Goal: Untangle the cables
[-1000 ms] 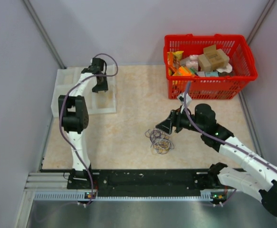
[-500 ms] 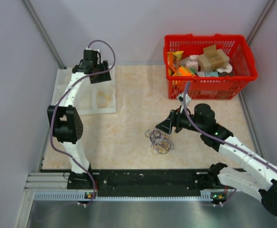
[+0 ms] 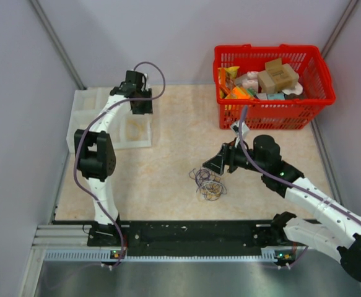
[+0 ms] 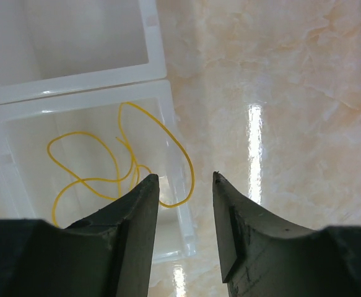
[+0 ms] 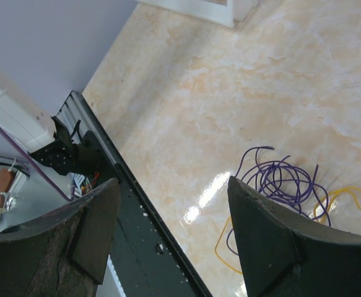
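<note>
On the table (image 3: 168, 124), near its middle: tangle of cables (image 3: 208, 184), purple loops with yellow strands mixed in. The heap is roughly round. It is slightly longer from far-left (purple) to near-right (yellow), with no clear pointing end.

Right wrist view: same tangle (image 5: 285, 182) lies low and to the right of the frame, past the right finger and not between the fingers.

Right gripper (image 3: 214, 164) points left and hangs just on the far side of the tangle. Contact with it cannot be judged from above. Its fingers stand wide apart and empty (image 5: 172, 185).

Far left of the table: one yellow cable (image 4: 115, 164) lies alone in a clear bin (image 4: 183, 229). It lies in loose loops, longest across the bin in the wrist view, with one arc reaching the wall on the table side. I cannot tell whether that arc drapes over the wall or shows through it.

Left gripper (image 4: 185, 176) is above the bin's table-side edge (image 3: 137, 144). Its fingers are parted with bare gap between them, released and holding nothing. The yellow cable lies below and mostly left of its tips.

Red basket (image 3: 270, 117) of odds stands at the far right, well apart from both cable groups.
</note>
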Action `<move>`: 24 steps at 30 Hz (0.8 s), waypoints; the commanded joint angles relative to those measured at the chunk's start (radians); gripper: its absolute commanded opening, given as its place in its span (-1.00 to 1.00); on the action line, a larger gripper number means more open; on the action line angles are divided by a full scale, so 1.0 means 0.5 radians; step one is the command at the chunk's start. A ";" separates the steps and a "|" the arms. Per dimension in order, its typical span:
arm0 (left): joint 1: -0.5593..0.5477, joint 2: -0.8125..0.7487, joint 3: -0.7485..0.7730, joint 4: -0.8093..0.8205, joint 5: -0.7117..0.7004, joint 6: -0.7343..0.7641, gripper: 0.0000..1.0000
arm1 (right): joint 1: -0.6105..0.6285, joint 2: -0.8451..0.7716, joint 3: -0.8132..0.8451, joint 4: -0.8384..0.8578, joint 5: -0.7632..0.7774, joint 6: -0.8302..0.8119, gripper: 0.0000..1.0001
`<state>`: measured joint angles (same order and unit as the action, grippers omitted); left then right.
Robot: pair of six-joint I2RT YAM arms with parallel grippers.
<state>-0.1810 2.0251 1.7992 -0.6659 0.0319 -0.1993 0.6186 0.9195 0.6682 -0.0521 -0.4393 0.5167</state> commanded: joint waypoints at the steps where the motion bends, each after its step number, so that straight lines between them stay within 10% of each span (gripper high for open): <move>1: -0.018 0.006 0.025 0.031 -0.045 0.083 -0.15 | -0.004 -0.004 0.020 0.049 -0.011 -0.003 0.40; 24: -0.113 0.076 -0.033 -0.058 -0.229 0.110 -0.32 | -0.004 -0.007 0.014 0.061 -0.017 0.004 0.40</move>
<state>-0.2279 2.0560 1.7943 -0.6937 -0.0555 -0.1547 0.6186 0.9195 0.6685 -0.0517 -0.4397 0.5171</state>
